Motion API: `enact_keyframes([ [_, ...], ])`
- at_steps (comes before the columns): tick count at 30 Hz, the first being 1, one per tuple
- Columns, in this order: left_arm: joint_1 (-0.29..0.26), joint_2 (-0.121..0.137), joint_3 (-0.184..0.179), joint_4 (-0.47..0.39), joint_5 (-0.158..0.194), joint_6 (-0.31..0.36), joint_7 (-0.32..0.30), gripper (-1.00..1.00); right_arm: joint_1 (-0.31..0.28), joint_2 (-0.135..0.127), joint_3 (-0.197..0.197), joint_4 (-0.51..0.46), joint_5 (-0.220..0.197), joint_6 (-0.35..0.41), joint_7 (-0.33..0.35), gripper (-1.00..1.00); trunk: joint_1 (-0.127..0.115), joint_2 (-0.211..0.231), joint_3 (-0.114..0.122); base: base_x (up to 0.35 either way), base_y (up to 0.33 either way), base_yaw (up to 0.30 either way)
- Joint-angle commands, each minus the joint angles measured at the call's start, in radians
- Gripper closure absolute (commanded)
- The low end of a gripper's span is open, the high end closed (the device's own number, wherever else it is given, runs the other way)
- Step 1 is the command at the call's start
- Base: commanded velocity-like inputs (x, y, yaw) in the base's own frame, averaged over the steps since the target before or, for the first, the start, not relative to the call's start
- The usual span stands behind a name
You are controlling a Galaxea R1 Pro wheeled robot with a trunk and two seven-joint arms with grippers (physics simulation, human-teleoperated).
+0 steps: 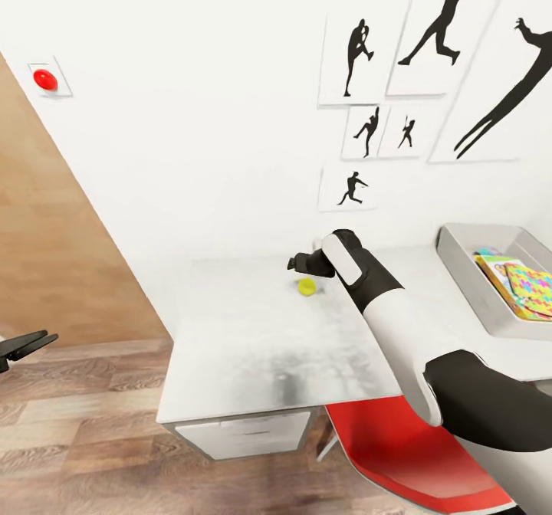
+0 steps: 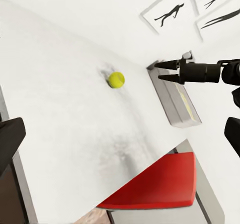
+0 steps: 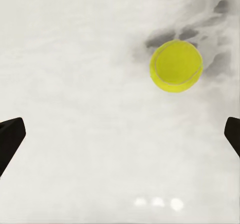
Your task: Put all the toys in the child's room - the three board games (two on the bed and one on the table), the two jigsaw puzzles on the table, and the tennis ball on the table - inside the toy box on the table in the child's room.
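White wall with black silhouette posters (image 1: 429,78) rises behind the pale table (image 1: 245,346), and we look down on it from above. The tennis ball (image 1: 307,287) lies on the tabletop, well apart from the grey toy box (image 1: 475,285) at the table's far right, where colourful puzzles (image 1: 533,285) and a game box already lie inside. Our right gripper (image 1: 295,263) hangs above the ball with its jaws spread wide, empty; through its own camera we see the ball (image 3: 176,66) off to one side of the two fingertips, not between them. Our left gripper (image 1: 23,345) hangs over the wooden floor (image 1: 84,431), off the table, fingers parted, holding nothing. A red chair (image 1: 414,454) sits tucked under the table.
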Motion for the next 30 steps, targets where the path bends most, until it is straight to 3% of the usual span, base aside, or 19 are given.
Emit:
enact_keyframes([
  [1, -0.001, 0.0, 0.0, 0.0, -0.001, 0.011, -0.004, -1.0, -0.001, 0.0, 0.003, -0.001, -0.01, 0.001, -0.01, -1.0, 0.001, -0.002, -0.004, 0.132, 0.088, 0.0],
  [30, -0.001, -0.001, -0.001, 0.0, -0.001, 0.011, -0.004, -1.0, -0.002, -0.018, -0.004, 0.001, -0.012, 0.001, -0.01, -1.0, 0.001, -0.002, -0.051, 0.067, 0.031, 0.0],
])
